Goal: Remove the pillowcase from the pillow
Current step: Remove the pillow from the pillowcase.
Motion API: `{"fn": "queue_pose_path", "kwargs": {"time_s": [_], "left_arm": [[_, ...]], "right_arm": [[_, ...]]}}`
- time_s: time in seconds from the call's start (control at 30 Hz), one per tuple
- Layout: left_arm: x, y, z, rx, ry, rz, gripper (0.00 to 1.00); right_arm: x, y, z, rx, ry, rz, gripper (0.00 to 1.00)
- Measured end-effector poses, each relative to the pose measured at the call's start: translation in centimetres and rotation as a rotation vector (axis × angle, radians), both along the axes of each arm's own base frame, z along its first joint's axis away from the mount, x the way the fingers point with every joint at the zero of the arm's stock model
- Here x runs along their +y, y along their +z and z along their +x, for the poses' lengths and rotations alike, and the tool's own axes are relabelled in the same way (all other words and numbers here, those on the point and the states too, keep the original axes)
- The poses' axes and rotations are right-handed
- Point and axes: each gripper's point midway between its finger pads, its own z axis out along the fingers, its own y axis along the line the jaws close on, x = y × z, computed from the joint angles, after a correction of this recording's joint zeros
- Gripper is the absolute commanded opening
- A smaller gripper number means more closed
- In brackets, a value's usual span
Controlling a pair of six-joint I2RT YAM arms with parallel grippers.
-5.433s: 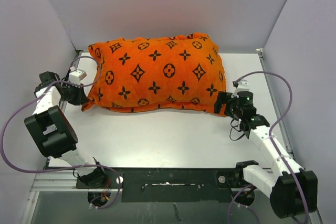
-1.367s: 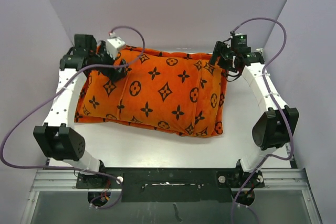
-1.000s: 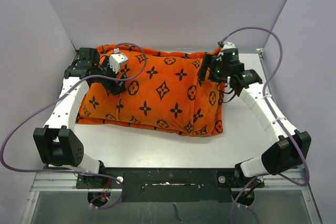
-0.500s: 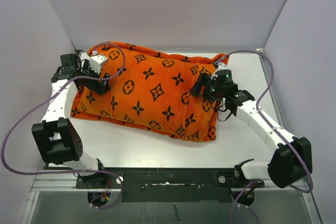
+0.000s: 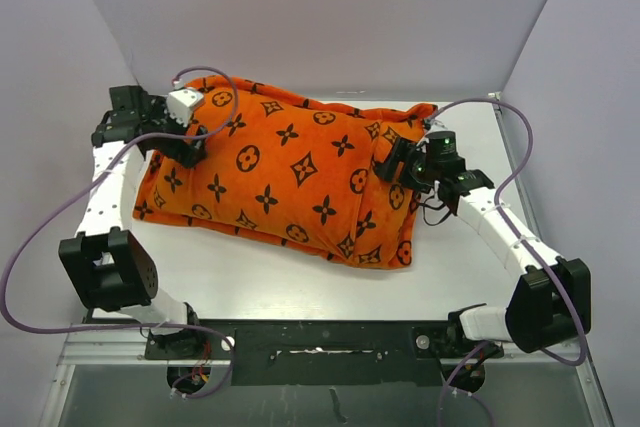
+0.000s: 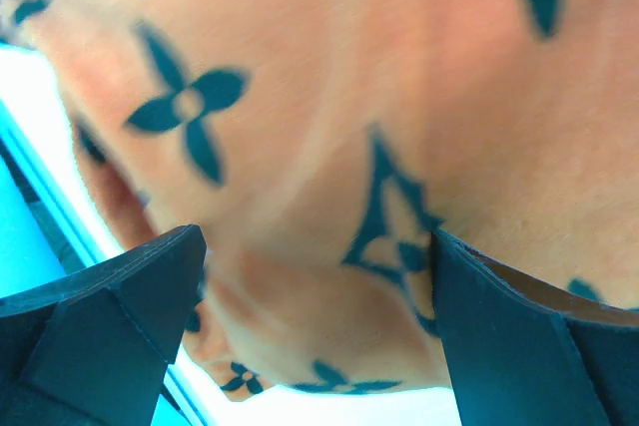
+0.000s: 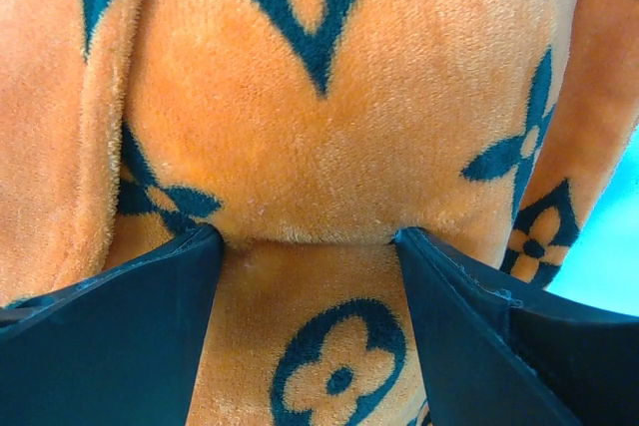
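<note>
Pillowcase (image 5: pixel 290 172) still fully on pillow, shifted toward 7 o'clock; left gripper (image 5: pixel 185 142) spread over its 10 o'clock corner, right gripper (image 5: pixel 392 165) spread over the plush at 3 o'clock

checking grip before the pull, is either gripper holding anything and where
Right gripper pinches no fold, its jaws are spread on the pillowcase at its right end. Left gripper: open, holding nothing.

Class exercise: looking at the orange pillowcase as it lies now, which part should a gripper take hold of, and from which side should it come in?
Probably the loose pointed corner of the pillowcase at the far right, coming in from the right edge. There the fabric lies flat and thin, so jaws could close on cover alone. The plump middle gives no fold. The right gripper sits nearby with its jaws spread on the fabric.
</note>
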Motion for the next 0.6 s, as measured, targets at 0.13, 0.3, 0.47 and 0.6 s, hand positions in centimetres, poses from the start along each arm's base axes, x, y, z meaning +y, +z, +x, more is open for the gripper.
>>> {"fn": "queue_pose_path", "kwargs": {"time_s": [0.13,0.3,0.47,0.6], "left_arm": [[-6.5,0.8,-1.2,0.005,-0.139,0.046,0.93],[-21.2,4.1,-6.8,-0.001,-0.463,-0.022,0.93],[-30.2,5.2,-13.7,0.047,-0.665,-0.09,0.94],[-33.2,4.3,-15.5,0.116,-0.681,-0.103,0.93]], "right_arm": [[0.5,0.2,-0.3,-0.005,0.006,-0.038,0.72],[1.4,0.6,-0.9,-0.012,0.015,-0.061,0.74],[1.7,1.4,-1.4,-0.027,0.012,-0.044,0.74],[1.8,1.7,-1.7,-0.029,0.002,-0.024,0.74]]}}
